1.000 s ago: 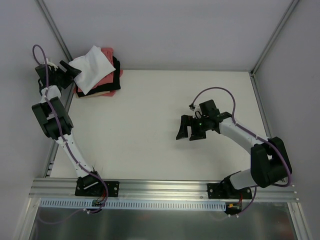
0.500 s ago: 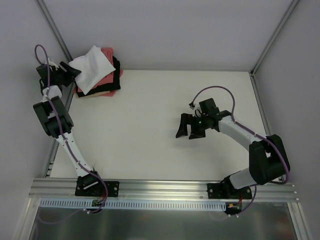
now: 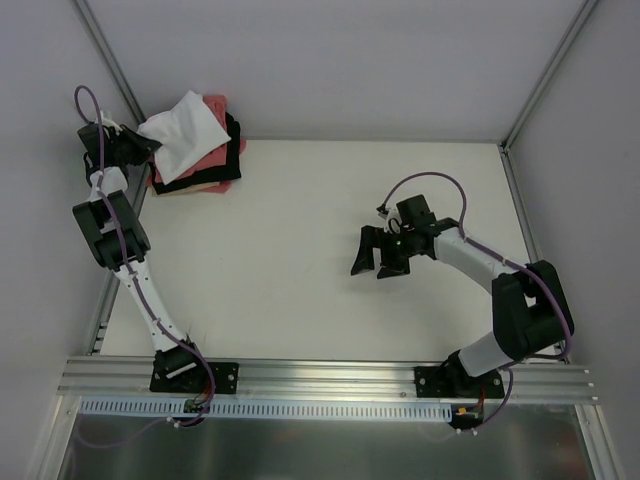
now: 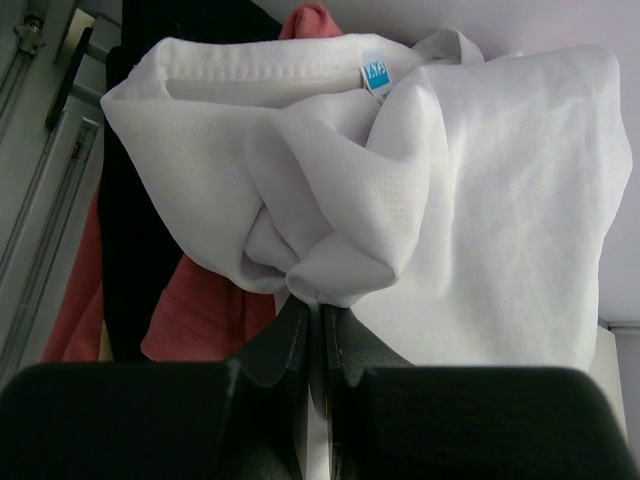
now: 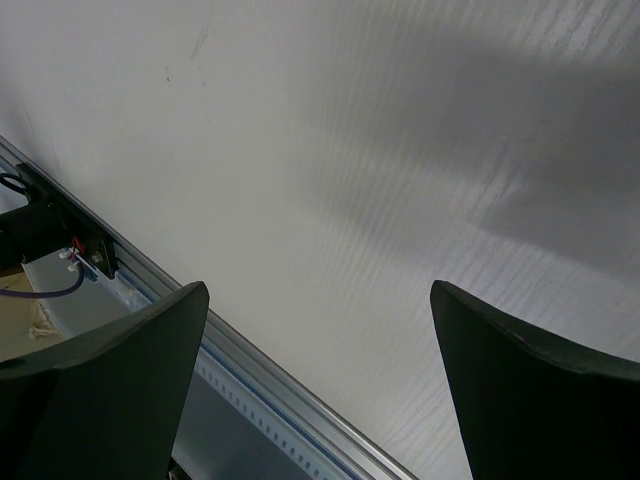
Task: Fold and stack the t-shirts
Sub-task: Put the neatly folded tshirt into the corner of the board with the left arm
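At the table's [image 3: 300, 200] 11 o'clock corner, the left claw [image 3: 145, 147] is clenched on a bunched fold of the white t-shirt [image 3: 188, 128]. The cloth spreads toward 2 o'clock from the claw, atop a salmon-pink shirt [image 3: 205, 159], a black shirt [image 3: 233, 138] and a cream shirt [image 3: 186, 189]. Toward 3 o'clock, the right claw [image 3: 377, 254] hangs released, jaws wide, over bare table, well apart from the shirts.

Most of the black t-shirt [image 4: 135, 270] and salmon-pink t-shirt [image 4: 200, 322] lies hidden beneath the white t-shirt [image 4: 480, 200]; neck label [image 4: 374, 75] print illegible; left claw [image 4: 312, 302] tips buried in its fold.
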Controlling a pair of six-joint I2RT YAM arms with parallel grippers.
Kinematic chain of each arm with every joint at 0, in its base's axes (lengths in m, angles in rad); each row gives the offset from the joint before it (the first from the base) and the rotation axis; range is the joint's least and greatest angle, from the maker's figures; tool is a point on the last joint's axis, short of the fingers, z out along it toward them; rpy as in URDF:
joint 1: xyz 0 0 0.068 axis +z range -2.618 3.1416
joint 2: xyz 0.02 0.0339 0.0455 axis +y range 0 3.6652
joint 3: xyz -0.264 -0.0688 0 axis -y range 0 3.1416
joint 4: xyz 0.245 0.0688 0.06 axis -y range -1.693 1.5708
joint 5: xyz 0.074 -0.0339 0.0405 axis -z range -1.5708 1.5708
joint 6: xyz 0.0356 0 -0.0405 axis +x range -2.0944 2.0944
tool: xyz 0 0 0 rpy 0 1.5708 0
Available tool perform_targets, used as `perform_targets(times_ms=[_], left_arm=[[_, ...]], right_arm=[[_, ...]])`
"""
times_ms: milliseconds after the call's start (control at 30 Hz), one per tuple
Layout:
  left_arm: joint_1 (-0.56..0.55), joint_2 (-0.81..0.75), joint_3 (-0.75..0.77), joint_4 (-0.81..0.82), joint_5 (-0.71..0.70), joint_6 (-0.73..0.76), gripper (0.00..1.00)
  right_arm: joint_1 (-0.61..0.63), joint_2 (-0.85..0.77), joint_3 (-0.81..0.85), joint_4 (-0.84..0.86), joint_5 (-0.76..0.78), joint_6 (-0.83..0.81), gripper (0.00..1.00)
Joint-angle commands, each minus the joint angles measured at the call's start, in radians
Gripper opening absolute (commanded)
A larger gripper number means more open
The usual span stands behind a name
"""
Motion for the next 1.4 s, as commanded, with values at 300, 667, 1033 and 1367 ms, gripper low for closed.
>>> perform_targets(times_ms=[300,667,1033,1367], left_arm=[[-0.019,0.039,0.209,0.002,-0.005,0.043,0.0],[-0.044,0.077,0.301,-0.052,-0.057,0.14,0.0],[-0.062,0.093,0.255,-0.141,-0.103,0.18,0.99],[-0.154,-0.191,0.174,-0.268,-0.308,0.356,0.99]], right_arm=[[-0.009,0.091,0.093,0.007,-0.053,-0.004,0.99],[-0.021,0.132,0.12,-0.024,-0.061,-0.038,0.99],[-0.04,0.154,0.124,-0.019,-0.075,-0.04,0.99],[-0.04,0.091,0.09,0.022,-0.101,-0.003,1.0]])
